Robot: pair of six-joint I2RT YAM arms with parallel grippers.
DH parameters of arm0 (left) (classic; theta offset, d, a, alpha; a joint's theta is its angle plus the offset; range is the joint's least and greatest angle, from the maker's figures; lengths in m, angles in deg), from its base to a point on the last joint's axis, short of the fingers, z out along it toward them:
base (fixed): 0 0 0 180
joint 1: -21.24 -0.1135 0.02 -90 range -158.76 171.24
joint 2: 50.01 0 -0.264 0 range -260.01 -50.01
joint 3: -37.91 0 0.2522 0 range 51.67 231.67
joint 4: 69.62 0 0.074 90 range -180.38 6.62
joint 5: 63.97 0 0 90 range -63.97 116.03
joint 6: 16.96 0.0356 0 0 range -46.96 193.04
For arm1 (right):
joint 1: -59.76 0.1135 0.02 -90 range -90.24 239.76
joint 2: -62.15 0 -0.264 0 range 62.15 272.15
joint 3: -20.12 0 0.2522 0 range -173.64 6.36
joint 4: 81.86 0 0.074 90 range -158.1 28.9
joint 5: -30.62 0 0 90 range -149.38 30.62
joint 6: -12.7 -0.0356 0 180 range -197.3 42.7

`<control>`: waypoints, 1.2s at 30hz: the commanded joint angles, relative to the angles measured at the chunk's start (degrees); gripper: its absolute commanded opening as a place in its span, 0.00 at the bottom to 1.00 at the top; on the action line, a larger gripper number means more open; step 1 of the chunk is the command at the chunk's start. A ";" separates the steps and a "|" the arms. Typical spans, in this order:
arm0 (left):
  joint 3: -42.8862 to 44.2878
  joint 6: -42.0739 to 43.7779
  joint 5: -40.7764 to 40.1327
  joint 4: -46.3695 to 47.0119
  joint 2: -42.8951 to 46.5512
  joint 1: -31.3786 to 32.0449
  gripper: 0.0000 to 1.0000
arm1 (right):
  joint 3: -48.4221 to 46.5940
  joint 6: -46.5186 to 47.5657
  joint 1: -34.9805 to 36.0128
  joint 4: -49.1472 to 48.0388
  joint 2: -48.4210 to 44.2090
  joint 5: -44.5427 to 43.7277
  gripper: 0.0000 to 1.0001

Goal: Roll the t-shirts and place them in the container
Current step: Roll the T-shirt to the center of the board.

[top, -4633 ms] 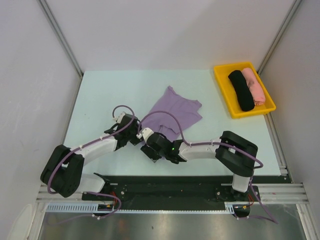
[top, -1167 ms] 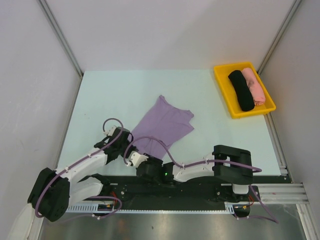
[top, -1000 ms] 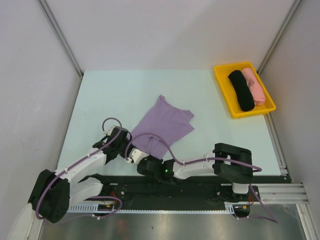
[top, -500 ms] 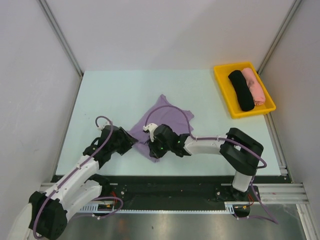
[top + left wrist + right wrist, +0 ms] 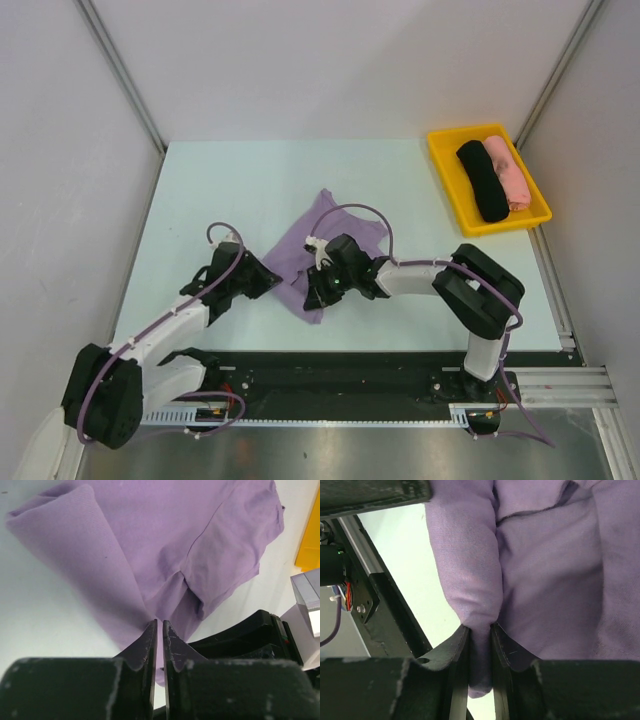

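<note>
1. The soft lavender short-sleeved t-shirt [image 5: 300,250] lies on the pale table [image 5: 200,200], well left of the yellow plastic tray [image 5: 447,180] and nearer the arms. Inside that tray sit a rolled black shirt [image 5: 483,180] and a rolled pink shirt [image 5: 510,170], side by side.
2. The right gripper [image 5: 318,290] is clenched on the lavender edge farthest from the tray; the left is shut, empty, above the cloth. My read: they're set to fold it over and start the roll.
3. The wrist views show the difference: a thick fold between the right's fingers, cloth lying below the left's tips. The overhead hides the right's grip, but only it shows the whole tray.

The top view looks steeply down over the whole table [image 5: 220,180] from behind, while both wrist views sit very close on the lavender t-shirt [image 5: 292,262] it shows mid-frame.
</note>
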 commanded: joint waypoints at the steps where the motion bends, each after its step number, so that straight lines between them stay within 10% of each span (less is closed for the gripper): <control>1: 0.67 0.74 1.21 6.62 -3.56 -0.29 0.10 | 0.47 -1.96 -0.66 -0.75 0.48 1.25 0.26; 16: 1.11 0.65 0.06 13.65 -15.96 -0.29 0.08 | 0.65 6.11 10.31 10.50 -16.21 -33.88 0.65; 26: 3.13 1.09 0.50 13.47 -19.39 -0.29 0.08 | -5.94 19.83 22.01 13.13 -7.18 -53.14 0.68; 36: 4.71 1.88 1.56 11.99 -17.46 -0.29 0.15 | -8.67 21.07 21.75 15.77 1.09 -53.25 0.65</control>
